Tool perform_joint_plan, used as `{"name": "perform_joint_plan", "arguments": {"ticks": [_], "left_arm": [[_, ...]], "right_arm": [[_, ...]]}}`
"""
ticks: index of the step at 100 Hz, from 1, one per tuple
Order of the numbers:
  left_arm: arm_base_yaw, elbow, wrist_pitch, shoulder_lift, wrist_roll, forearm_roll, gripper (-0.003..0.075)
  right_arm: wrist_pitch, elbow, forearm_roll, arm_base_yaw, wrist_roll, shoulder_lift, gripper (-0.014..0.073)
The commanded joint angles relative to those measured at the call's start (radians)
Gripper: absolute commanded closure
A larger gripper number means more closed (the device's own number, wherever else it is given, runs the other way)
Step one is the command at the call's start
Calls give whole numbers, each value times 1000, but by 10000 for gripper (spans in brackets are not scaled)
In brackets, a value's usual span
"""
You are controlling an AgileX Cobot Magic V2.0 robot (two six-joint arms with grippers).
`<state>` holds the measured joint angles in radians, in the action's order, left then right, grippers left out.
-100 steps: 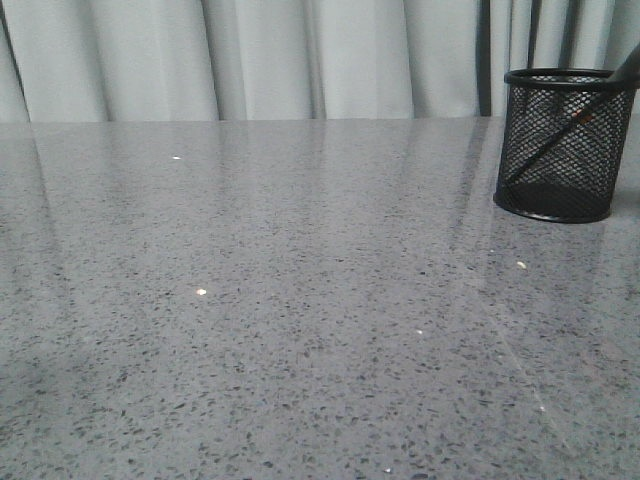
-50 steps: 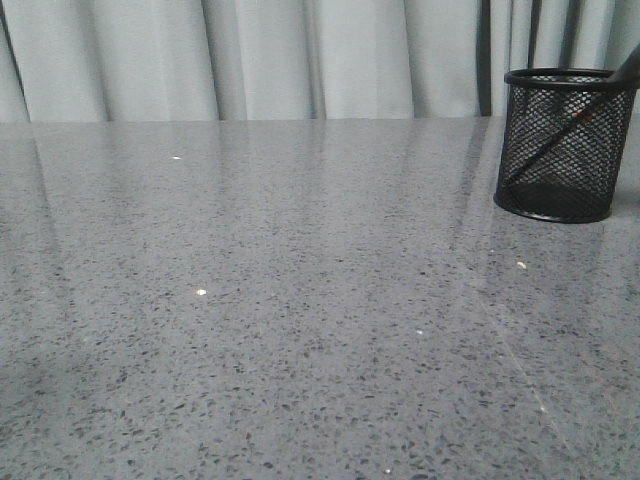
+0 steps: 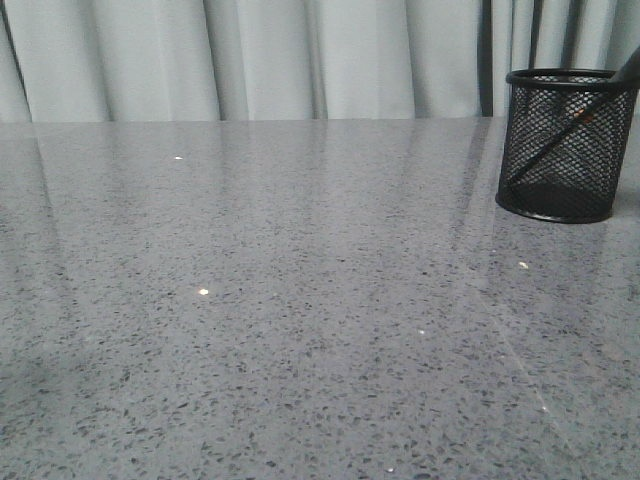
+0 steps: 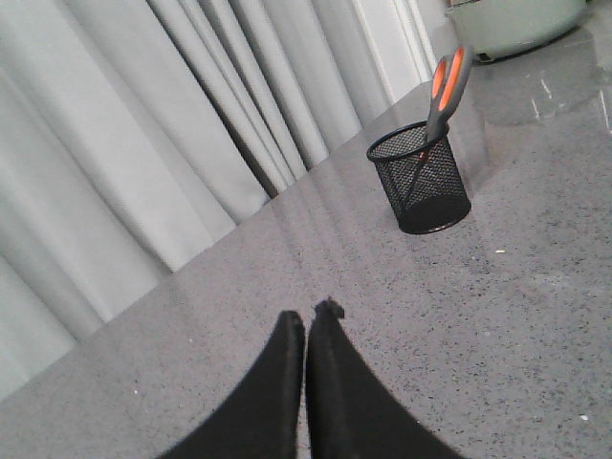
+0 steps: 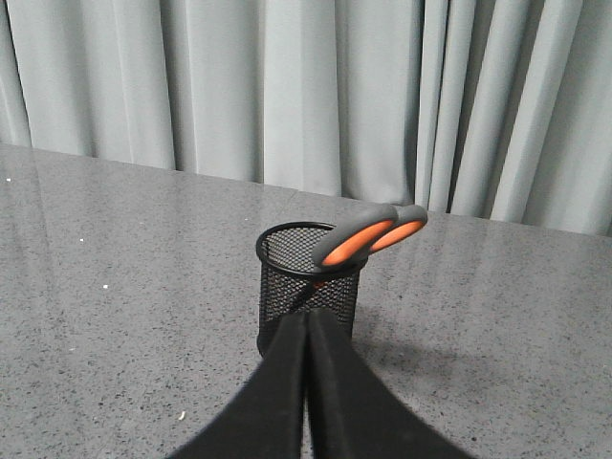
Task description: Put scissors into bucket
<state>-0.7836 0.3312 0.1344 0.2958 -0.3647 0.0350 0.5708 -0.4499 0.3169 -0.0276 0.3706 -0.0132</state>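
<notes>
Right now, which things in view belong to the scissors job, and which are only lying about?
Job:
- scissors, blades down in the bucket, handles leaning over its rim
- bucket

Lying about:
- pale green bowl-like container at the table's edge

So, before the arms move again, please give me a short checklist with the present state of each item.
1. Scissors inside the bucket, blades down, handles leaning over the rim: ok.
2. Bucket upright on the table: ok.
3. Left gripper empty, jaws together, well apart from the bucket: ok.
4. Right gripper empty, jaws together, no longer holding the scissors: ok.
5. Right gripper clear of the bucket wall: cannot tell; in its wrist view the tips overlap the bucket base.
6. Scissors stable enough not to tip the bucket: cannot tell, though nothing looks tilted.
</notes>
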Motion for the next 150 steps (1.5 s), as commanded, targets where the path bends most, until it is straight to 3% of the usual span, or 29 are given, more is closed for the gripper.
{"name": "perform_joint_plan", "arguments": {"ticks": [1,14,30,37,63,71,87,150], "left_arm": [[44,-34,-168,8,90,1,740],[188,-186,-330,-10,263,6,740],[366,-340,-333,-120,365,10,740],[426,-371,-286,-190,403,10,740],[614,-369,151,-325,416,4,740],[660,-371,150,-324,416,1,740],[704,-371,150,-324,416,1,740],[704,-371,150,-324,416,1,740]], "right_arm": [[-85,-22,0,1,6,-16,638],[-85,-22,0,1,6,-16,638],[-85,-22,0,1,6,-16,638],[-85,-22,0,1,6,-16,638],[-85,-22,0,1,6,-15,638],[-85,-22,0,1,6,-15,638],[-85,-22,0,1,6,-15,638],[-85,-15,0,1,6,-15,638]]}}
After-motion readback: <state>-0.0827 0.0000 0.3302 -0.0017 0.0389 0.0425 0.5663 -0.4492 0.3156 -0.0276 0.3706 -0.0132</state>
